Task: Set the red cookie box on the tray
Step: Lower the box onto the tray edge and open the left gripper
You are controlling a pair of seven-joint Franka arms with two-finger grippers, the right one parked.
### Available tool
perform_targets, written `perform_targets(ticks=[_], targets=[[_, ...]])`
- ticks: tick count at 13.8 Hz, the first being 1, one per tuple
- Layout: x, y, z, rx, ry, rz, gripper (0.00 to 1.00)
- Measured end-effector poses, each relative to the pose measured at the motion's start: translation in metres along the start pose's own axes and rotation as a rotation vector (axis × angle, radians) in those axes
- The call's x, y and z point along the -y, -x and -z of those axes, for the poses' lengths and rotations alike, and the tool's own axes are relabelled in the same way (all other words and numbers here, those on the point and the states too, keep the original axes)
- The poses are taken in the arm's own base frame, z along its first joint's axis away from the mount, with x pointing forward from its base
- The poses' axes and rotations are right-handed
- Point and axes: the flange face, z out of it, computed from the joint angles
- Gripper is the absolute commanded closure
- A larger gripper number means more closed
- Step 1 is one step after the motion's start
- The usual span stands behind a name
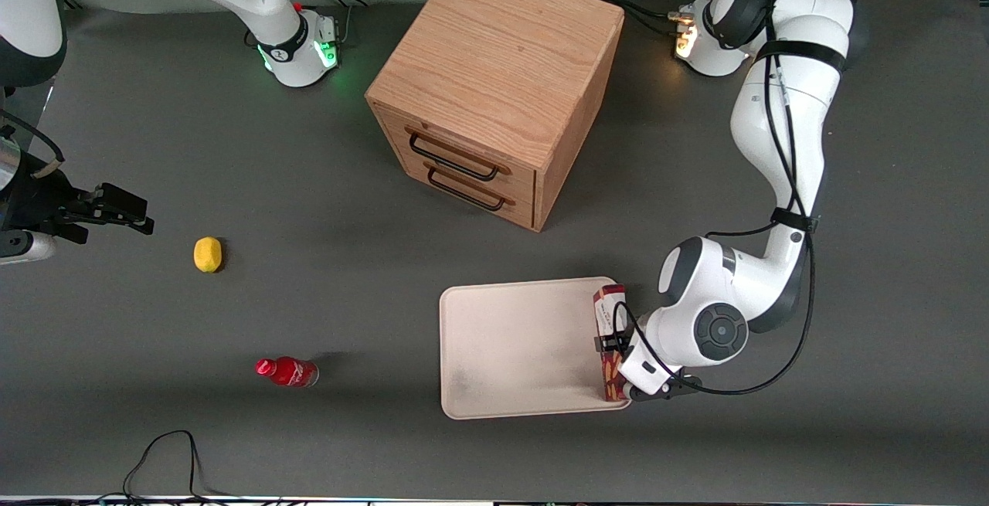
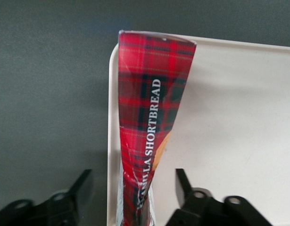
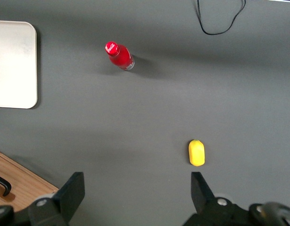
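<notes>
My claw [image 1: 618, 344] sits at the tray's [image 1: 510, 351] edge nearest my working arm's end of the desk [image 1: 232, 320], with the red cookie box [image 1: 610, 336] standing on its long edge between my fingers [image 2: 76, 195]. The fingers are spread, each with a gap to the carton, so I am not gripping it. The box, tartan red and printed SHORTBREAD, lies along the tray's short rim, just inside it. Toward the parked arm's end lie a small red bottle [image 1: 287, 371] and a yellow lemon [image 1: 207, 253]. The wooden drawer cabinet [image 1: 494, 89] stands farther from the front camera than the tray.
</notes>
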Motion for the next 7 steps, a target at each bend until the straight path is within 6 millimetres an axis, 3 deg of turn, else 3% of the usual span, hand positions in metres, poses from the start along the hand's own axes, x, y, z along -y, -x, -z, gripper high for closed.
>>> perform_targets(ticks=[7], targets=[[0.0089,0.0006,0.0072,0.033,-0.046,0.000,0.00]])
